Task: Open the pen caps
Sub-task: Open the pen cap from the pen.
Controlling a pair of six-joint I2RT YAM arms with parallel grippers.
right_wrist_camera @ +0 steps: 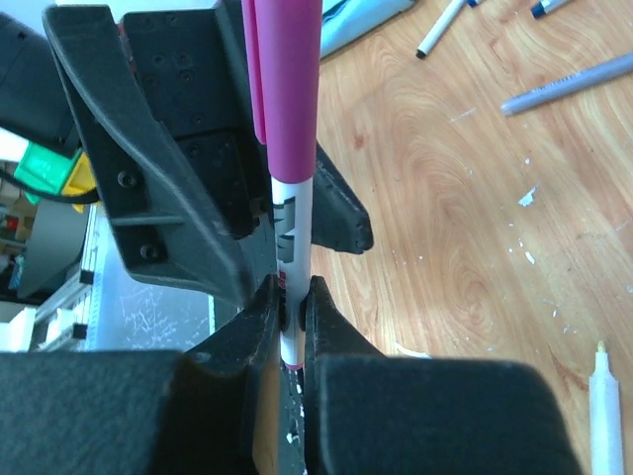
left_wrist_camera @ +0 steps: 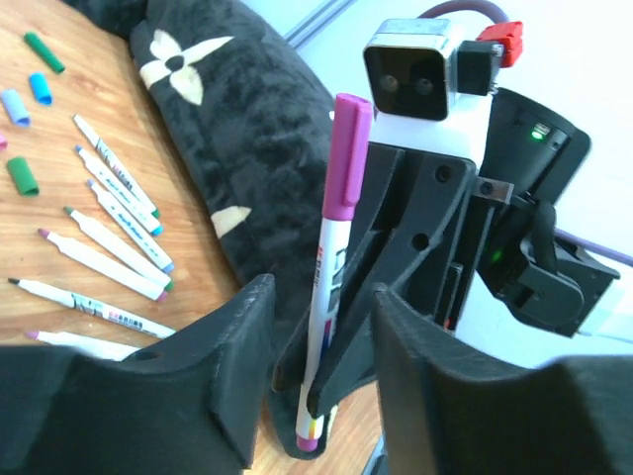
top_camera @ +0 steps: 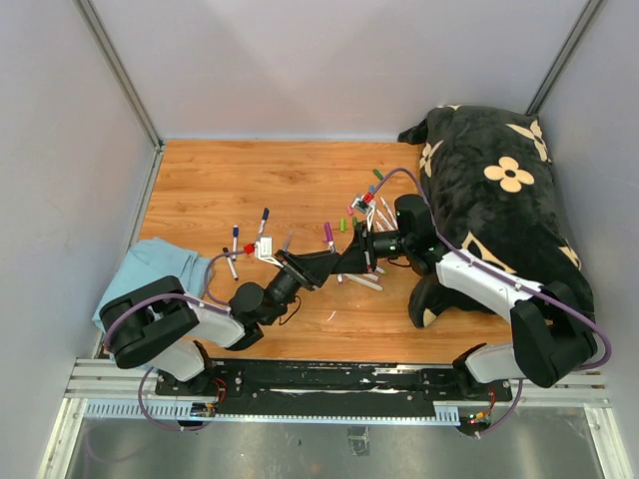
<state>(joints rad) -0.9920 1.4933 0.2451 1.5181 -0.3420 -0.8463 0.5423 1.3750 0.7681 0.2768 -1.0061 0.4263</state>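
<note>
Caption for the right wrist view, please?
Right gripper clamped on a pen by its white barrel, pink cap on, wooden table and loose pens alongside.

Left arm (top_camera: pixel 185 324) and right arm (top_camera: pixel 494 289): white shells, black joints, a purple cable (top_camera: pixel 464 254) looping along each. Left gripper (left_wrist_camera: pixel 318 297) and right gripper (right_wrist_camera: pixel 294 312) are matte black plastic, with chunky angular jaws and small round screws (right_wrist_camera: pixel 126 180). The right wrist has a silver two-lens camera (left_wrist_camera: pixel 413 69), a red plug (left_wrist_camera: pixel 499 45) and a green light (left_wrist_camera: pixel 539 131).
</note>
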